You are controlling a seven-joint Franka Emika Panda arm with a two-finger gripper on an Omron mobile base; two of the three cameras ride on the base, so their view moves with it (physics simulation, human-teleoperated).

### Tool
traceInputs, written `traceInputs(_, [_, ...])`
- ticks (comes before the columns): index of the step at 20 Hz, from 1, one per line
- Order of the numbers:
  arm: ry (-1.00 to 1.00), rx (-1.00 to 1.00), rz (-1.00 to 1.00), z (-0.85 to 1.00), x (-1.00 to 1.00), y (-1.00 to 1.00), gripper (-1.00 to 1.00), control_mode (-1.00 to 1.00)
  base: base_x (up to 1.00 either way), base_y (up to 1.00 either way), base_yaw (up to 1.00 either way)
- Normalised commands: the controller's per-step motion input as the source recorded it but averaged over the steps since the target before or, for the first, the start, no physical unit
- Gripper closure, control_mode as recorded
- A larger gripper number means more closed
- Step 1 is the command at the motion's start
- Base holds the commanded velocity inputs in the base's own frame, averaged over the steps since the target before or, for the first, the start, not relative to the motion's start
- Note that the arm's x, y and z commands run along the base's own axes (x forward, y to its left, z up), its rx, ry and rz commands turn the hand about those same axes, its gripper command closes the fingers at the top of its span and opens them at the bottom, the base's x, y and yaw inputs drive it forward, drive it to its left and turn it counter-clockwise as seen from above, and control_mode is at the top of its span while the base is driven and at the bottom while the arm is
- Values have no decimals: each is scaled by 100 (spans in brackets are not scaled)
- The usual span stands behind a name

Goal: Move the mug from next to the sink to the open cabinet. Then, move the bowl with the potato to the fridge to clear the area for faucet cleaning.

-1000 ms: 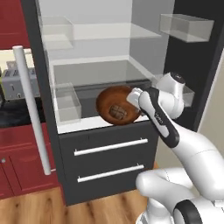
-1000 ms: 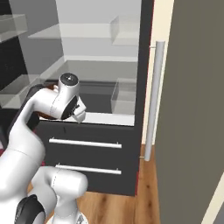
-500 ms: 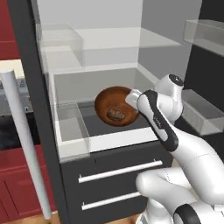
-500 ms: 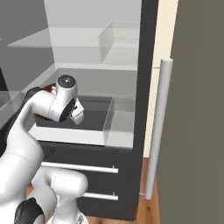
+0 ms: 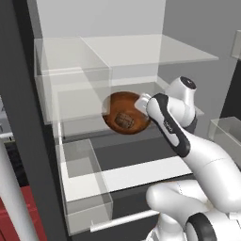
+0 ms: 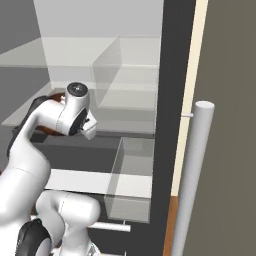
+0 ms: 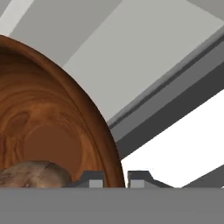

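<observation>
The reddish-brown wooden bowl [image 5: 123, 113] hangs tilted inside the fridge [image 5: 141, 56], just above a clear shelf, with the brown potato [image 5: 124, 119] inside it. My gripper [image 5: 141, 103] is shut on the bowl's right rim. In the hand view the bowl [image 7: 48, 127] fills the left side, the potato [image 7: 30, 174] lies at its bottom, and the gripper [image 7: 115, 178] has one dark fingertip on each side of the rim. In the right base view a sliver of the bowl [image 6: 52, 131] shows behind my white arm. The mug, sink and faucet are out of view.
Clear glass shelves [image 5: 155, 49] and a clear bin [image 5: 87, 188] surround the bowl inside the pale fridge. A bar-handled drawer [image 5: 122, 220] sits below. The fridge door's grey bar handle [image 6: 192, 180] stands at the right in the right base view, beside the dark frame [image 5: 33, 117].
The base has driven closer to the fridge, so its interior looms larger. The bowl, still held by its rim, has gone deeper in over the shelf.
</observation>
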Motion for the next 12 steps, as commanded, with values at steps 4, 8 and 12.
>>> traceInputs(4, [0,8,-32,2,26,4,100,-100,0,0,0])
traceInputs(8, [1,14,-36,16,3,0,100,-100,0,0,0])
traceInputs(12, [5,17,-30,3,3,0,100,-100,0,0,0])
